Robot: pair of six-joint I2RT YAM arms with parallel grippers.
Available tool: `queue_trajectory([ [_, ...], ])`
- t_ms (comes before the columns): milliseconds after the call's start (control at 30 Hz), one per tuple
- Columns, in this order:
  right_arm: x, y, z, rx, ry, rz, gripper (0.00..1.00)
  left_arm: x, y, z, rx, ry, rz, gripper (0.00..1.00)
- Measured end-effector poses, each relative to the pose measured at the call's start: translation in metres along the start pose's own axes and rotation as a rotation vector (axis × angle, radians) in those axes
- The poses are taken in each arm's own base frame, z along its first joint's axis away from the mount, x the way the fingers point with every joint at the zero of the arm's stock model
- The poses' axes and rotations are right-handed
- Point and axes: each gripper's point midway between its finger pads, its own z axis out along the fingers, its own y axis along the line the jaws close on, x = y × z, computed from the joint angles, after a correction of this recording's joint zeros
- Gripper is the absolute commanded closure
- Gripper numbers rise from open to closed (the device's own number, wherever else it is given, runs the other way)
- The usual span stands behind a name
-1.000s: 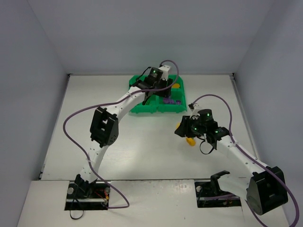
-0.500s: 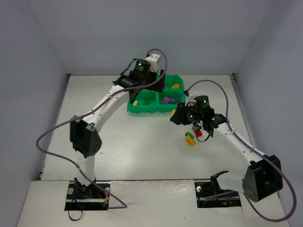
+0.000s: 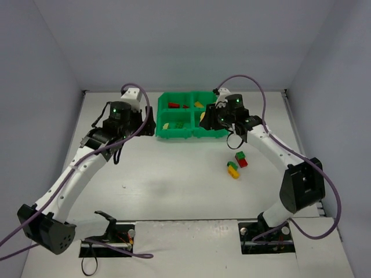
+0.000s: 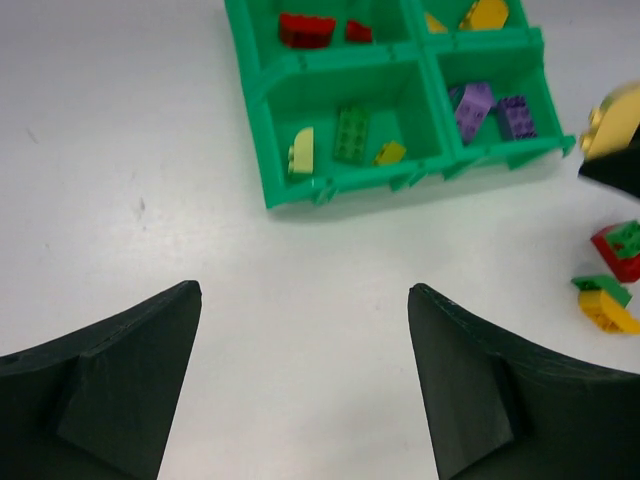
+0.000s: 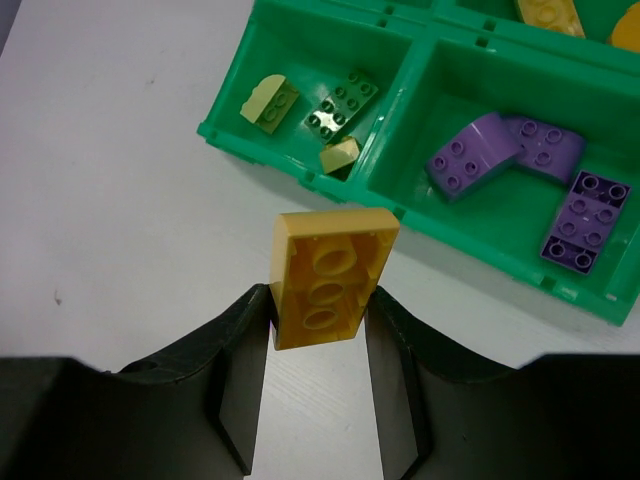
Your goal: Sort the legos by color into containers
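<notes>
Left gripper [image 4: 302,292] has pulled back off the bright green plastic four-compartment tray [image 4: 335,190] within the last second. It now sits just left of the tray, jaws spread wide with nothing between them, which reads as a drop just finished.

Right gripper [image 5: 320,300] has come up from the loose bricks to the tray's near right side. Its jaws are part-closed on a flat yellow studded plastic brick [image 5: 328,262], underside toward the wrist camera. The brick hangs by the tray's near wall, about at the divider between the two near compartments; height above it can't be told.

Tray contents:
- far-left: red bricks [image 4: 305,28]
- far-right: yellow pieces [image 4: 485,12]
- near-left: green and lime bricks [image 4: 350,135]
- near-right: purple bricks [image 4: 485,108]

The held brick likely belongs far-right, so it needs carrying on past the purple.

Still on the white table [image 4: 150,150], off the tray's near right corner: a red brick with a green piece on top [image 4: 620,250] and a yellow brick with a green piece [image 4: 603,300]. Sorting looks mostly done.
</notes>
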Motion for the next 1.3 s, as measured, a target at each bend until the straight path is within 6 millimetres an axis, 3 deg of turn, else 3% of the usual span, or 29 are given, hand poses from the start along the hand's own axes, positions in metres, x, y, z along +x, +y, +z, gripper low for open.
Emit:
queue_trajectory([
  [133, -0.014, -0.009, 0.018, 0.033, -0.006, -0.011, 1.0, 0.04, 0.01, -0.012, -0.014, 0.051, -0.024, 0.22],
  [233, -0.027, -0.015, 0.031, 0.058, -0.021, -0.021, 1.0, 0.055, 0.013, -0.018, -0.013, 0.065, -0.039, 0.22],
  [500, -0.051, -0.031, 0.066, 0.111, -0.046, -0.033, 1.0, 0.056, 0.013, -0.033, 0.001, 0.04, -0.065, 0.22],
  [567, -0.057, -0.035, 0.075, 0.121, -0.054, -0.037, 1.0, 0.056, 0.014, -0.037, 0.001, 0.036, -0.066, 0.13],
  [667, -0.063, -0.043, 0.088, 0.137, -0.06, -0.036, 0.99, 0.056, 0.015, -0.043, -0.002, 0.031, -0.076, 0.12],
  [733, -0.065, -0.05, 0.095, 0.151, -0.063, -0.032, 0.99, 0.057, 0.016, -0.047, -0.005, 0.03, -0.079, 0.03],
  [933, -0.076, -0.078, 0.117, 0.194, -0.076, -0.016, 0.96, 0.063, 0.02, -0.055, -0.02, 0.035, -0.101, 0.03],
  [1167, -0.087, -0.113, 0.143, 0.23, -0.094, 0.006, 0.77, 0.078, 0.024, -0.061, -0.03, 0.06, -0.124, 0.03],
  [1300, -0.092, -0.127, 0.153, 0.241, -0.105, 0.013, 0.57, 0.08, 0.024, -0.063, -0.033, 0.068, -0.132, 0.03],
])
